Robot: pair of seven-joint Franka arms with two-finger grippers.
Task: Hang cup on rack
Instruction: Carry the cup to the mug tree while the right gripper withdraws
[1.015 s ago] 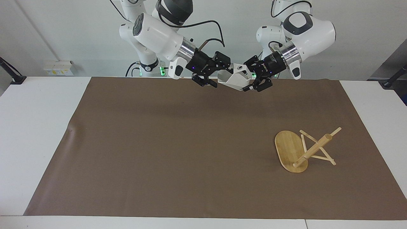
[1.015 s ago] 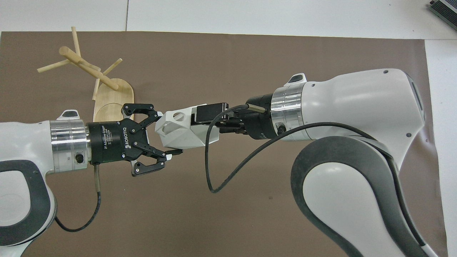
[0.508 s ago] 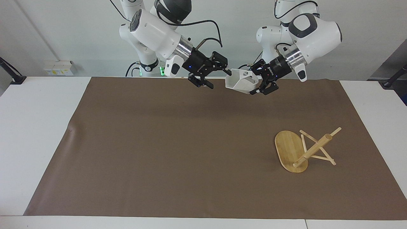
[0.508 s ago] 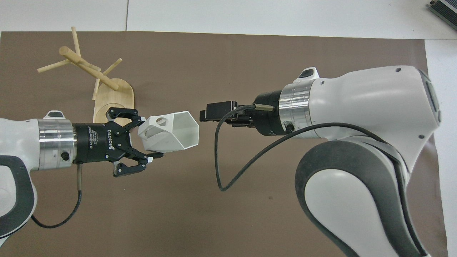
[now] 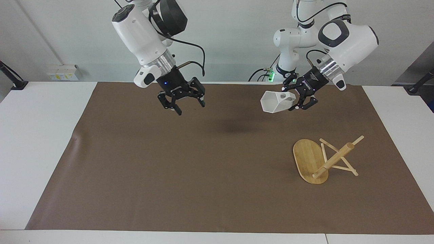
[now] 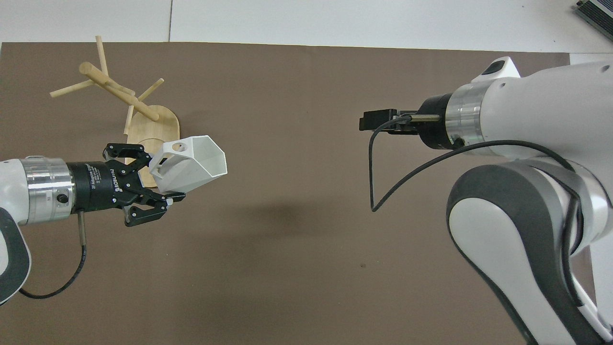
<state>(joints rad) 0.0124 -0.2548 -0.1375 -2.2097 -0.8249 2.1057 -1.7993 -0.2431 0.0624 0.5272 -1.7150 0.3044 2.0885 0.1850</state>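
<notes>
My left gripper [image 5: 294, 103] is shut on the blocky handle end of the white faceted cup [image 5: 275, 101] and holds it in the air on its side, with the rim pointing toward the right arm's end. In the overhead view the left gripper [image 6: 165, 179] and the cup [image 6: 194, 163] cover the nearer end of the rack's base. The bamboo rack [image 5: 310, 159] rests on the mat at the left arm's end, and its post [image 5: 334, 158] slants over with thin pegs. It also shows in the overhead view [image 6: 153, 125]. My right gripper [image 5: 188, 106] is open and empty in the air.
A brown mat [image 5: 190, 176] covers most of the white table [image 5: 37, 135]. The right arm's black cable [image 6: 383, 182] hangs in a loop under its wrist.
The right gripper let go of the cup and swung away toward its own end. The left gripper, now alone on the cup, carried it toward the rack's end of the table.
</notes>
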